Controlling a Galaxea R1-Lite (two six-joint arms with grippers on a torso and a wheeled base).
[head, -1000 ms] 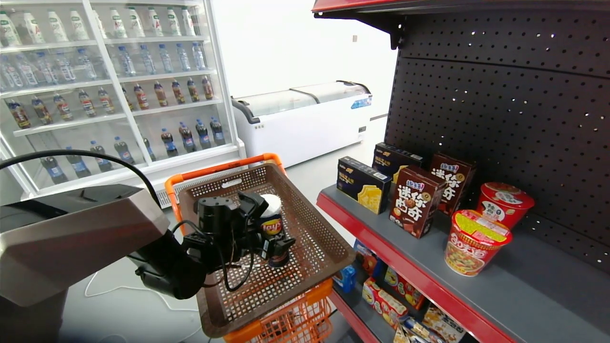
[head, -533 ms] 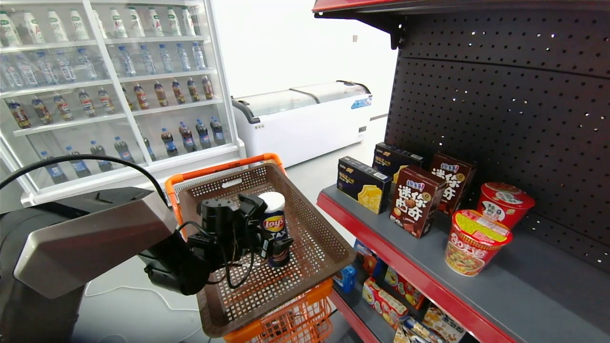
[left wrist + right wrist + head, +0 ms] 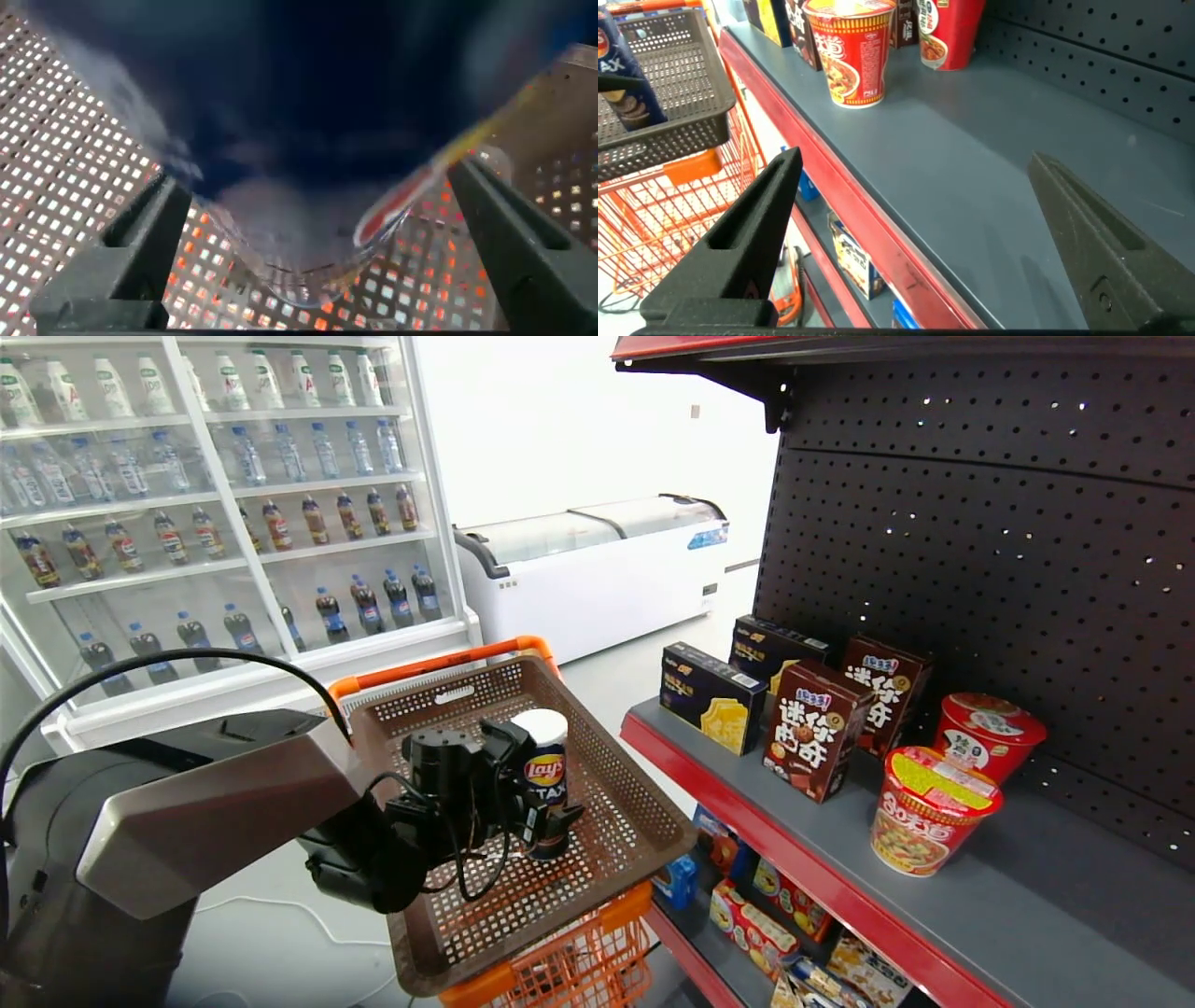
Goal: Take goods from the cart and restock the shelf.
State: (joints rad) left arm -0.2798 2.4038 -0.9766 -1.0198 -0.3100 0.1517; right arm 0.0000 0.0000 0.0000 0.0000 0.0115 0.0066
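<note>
Left gripper [image 3: 539, 786] is open around the chips can [image 3: 549, 767], an upright cylinder with a white lid and a dark-blue label bearing a red-yellow logo. Beneath the gripper lies the brown perforated plastic basket [image 3: 621, 775], set atop the orange wire cart [image 3: 579, 963]. Right gripper [image 3: 915, 177] is spread wide above the smooth grey shelf [image 3: 990, 159].

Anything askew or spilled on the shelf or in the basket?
Nothing stands out. Boxes and cups stand upright on the shelf; the can is upright between the open fingers of the left end effector, in the basket.

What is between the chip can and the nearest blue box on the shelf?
In the head view, the basket's mesh bottom and side wall, a strip of room floor, then the shelf's red-edged corner.
</note>
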